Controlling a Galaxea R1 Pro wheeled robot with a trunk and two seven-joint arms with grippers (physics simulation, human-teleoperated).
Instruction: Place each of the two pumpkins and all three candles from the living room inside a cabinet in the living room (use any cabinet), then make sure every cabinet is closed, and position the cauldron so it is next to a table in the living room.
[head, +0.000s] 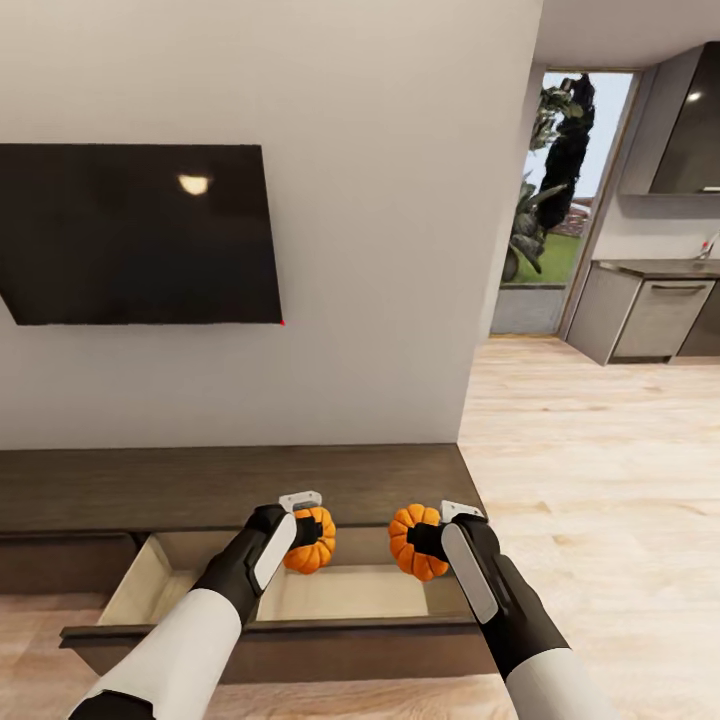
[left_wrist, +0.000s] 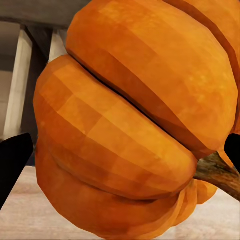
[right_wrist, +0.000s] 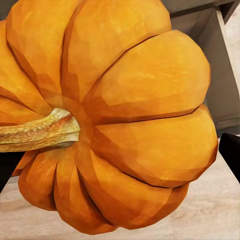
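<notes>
Pumpkins are gripped at lower centre above the cabinet's (head: 230, 485) open drawer (head: 340, 590): one pumpkin (head: 313, 541) clamped in the left gripper (head: 305, 530), another pumpkin (head: 414, 541) in the right gripper (head: 428, 540).

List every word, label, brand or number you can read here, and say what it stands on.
None: no readable text in any view.
The TV is blank, and the pumpkins, the open cabinet drawer and the kitchen units are unmarked.
</notes>
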